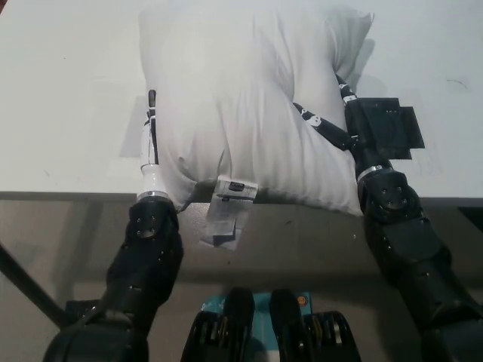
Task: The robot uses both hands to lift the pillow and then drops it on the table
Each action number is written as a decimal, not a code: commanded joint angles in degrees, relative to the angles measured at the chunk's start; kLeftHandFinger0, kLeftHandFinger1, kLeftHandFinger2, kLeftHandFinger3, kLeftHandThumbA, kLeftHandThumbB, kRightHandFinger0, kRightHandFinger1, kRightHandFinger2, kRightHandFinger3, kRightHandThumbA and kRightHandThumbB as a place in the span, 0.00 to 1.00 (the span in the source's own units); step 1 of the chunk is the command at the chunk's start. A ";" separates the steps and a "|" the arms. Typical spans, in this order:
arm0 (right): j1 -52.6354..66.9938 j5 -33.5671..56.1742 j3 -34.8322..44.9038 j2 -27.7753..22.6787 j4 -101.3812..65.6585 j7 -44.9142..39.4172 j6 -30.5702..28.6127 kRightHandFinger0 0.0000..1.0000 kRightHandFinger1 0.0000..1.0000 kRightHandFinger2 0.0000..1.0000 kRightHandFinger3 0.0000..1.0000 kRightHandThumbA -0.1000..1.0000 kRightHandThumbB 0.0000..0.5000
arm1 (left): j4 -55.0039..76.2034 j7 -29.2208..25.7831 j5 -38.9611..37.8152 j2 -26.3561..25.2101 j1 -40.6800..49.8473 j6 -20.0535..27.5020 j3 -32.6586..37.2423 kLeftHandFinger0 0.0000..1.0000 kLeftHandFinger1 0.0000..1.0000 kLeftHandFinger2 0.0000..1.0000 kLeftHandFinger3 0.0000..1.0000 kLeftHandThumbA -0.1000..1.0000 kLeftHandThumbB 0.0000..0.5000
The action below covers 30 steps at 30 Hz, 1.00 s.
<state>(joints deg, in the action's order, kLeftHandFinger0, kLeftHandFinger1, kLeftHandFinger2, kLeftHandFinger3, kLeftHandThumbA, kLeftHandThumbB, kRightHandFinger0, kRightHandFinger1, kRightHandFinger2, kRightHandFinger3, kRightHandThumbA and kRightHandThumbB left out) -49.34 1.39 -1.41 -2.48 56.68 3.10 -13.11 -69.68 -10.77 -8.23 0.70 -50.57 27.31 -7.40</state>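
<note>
Pillow (pixel 249 105) is being squeezed between the left robot hand (pixel 151 139) and right robot hand (pixel 332 124) on the bench (pixel 68 98); lifting up together is coming next.

I see a white tabletop (pixel 68 98) filling the upper part of the head view, its front edge running straight across. Below the edge there's grey floor (pixel 302 256). A dark diagonal bar (pixel 19 283) crosses the lower-left corner. A small dark scuff (pixel 455 83) marks the tabletop far right.
</note>
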 commanded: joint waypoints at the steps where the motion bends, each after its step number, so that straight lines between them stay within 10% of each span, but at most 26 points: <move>1: 0.85 0.13 -2.47 7.41 -2.22 -4.21 2.68 1.00 1.00 1.00 1.00 1.00 0.53 | 2.33 4.03 -0.76 7.38 -1.43 -0.38 0.87 1.00 1.00 1.00 1.00 1.00 0.29; 18: 3.28 0.01 -4.39 7.02 -21.37 -3.30 6.45 1.00 1.00 1.00 1.00 1.00 0.54 | 18.35 5.16 -0.04 9.04 0.59 -0.38 4.92 1.00 1.00 1.00 1.00 1.00 0.21; 21: 2.76 -3.22 -5.88 5.89 -30.79 -1.39 5.90 1.00 1.00 1.00 1.00 1.00 0.68 | 29.60 4.53 4.27 8.45 1.38 -0.38 8.54 1.00 1.00 1.00 1.00 1.00 0.14; 26: 4.47 -1.46 -5.86 5.70 -45.70 -1.35 10.13 1.00 1.00 1.00 1.00 1.00 0.56 | 41.08 0.44 9.69 8.95 2.47 -0.43 11.62 1.00 1.00 1.00 1.00 1.00 0.14; 30: 4.87 -1.22 -5.73 5.36 -61.17 -0.48 11.86 1.00 1.00 1.00 1.00 1.00 0.73 | 57.04 0.74 12.48 10.35 3.14 -5.57 14.24 1.00 1.00 1.00 1.00 1.00 0.22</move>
<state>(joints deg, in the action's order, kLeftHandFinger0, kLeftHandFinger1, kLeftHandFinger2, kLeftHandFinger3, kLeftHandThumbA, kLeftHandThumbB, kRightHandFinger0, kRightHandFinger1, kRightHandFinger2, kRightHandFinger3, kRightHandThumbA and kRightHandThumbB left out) -40.01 1.16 -2.19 -2.19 20.73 5.86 -5.30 -35.72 -12.92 -9.42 4.14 -41.66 26.08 -3.15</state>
